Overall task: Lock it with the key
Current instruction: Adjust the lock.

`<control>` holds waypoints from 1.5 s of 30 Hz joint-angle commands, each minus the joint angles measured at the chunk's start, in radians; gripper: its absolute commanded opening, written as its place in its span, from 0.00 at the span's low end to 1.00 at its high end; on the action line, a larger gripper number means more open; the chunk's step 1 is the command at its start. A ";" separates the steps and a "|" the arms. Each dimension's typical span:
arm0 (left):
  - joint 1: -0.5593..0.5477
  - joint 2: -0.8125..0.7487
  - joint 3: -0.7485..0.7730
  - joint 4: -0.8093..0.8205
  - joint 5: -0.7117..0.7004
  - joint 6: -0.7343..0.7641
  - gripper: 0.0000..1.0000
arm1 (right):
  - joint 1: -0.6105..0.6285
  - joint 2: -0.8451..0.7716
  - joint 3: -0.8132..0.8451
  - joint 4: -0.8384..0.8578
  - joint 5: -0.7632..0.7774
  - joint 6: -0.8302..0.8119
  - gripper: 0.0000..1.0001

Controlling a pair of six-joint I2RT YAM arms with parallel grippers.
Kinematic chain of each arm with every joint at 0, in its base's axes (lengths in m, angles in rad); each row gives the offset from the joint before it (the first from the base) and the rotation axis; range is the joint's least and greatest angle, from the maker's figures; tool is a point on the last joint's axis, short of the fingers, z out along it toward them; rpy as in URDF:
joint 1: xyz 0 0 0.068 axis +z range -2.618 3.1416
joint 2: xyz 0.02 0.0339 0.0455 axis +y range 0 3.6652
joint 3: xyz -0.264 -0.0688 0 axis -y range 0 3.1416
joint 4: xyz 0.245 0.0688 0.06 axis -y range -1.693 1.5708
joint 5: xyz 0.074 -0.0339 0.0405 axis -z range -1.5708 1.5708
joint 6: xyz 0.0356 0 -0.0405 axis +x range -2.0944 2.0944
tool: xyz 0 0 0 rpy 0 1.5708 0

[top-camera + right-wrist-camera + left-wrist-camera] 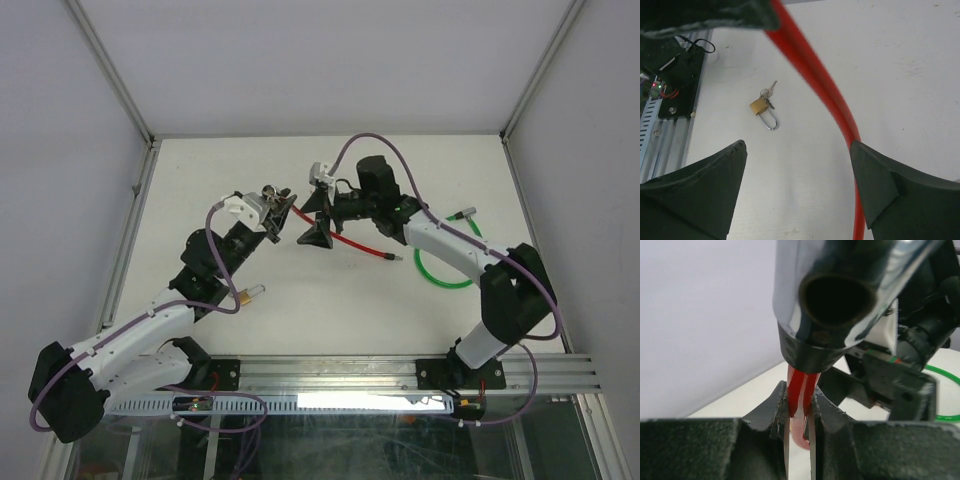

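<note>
My left gripper [799, 396] is shut on a red cable [801, 386] just below a chrome lock head [840, 295] with a dark opening facing the camera. From above, the left gripper [283, 205] holds this cable [345, 243] off the table. My right gripper [315, 218] hovers beside it, open. In the right wrist view its fingers [715, 175] stand wide, nothing between them, and the red cable [815, 65] runs past the right finger. A small brass padlock [763, 107] with keys [770, 89] on a ring lies on the table, also visible from above as the padlock [250, 293].
A green cable loop [445, 272] with a grey end piece [462, 213] lies under the right arm. The red cable's free metal tip [395, 257] rests on the table. White walls bound the table, and a metal rail [400, 375] runs along the near edge.
</note>
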 commanded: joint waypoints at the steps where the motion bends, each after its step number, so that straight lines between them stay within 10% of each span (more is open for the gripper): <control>1: 0.003 -0.040 0.068 -0.033 0.065 -0.108 0.00 | 0.030 0.085 0.146 0.072 0.122 0.109 0.85; 11: 0.002 -0.023 0.122 -0.087 0.106 -0.222 0.00 | 0.039 0.105 0.190 0.051 0.070 0.136 0.65; 19: 0.003 -0.012 0.157 -0.140 0.056 -0.317 0.07 | 0.039 0.001 0.093 0.103 -0.144 0.126 0.00; 34: 0.052 -0.077 0.094 0.002 0.419 -0.447 0.80 | -0.011 -0.149 -0.130 0.624 -0.426 0.523 0.00; 45: 0.097 0.097 0.236 0.063 0.814 -0.596 0.78 | 0.007 -0.175 -0.105 0.273 -0.528 0.204 0.00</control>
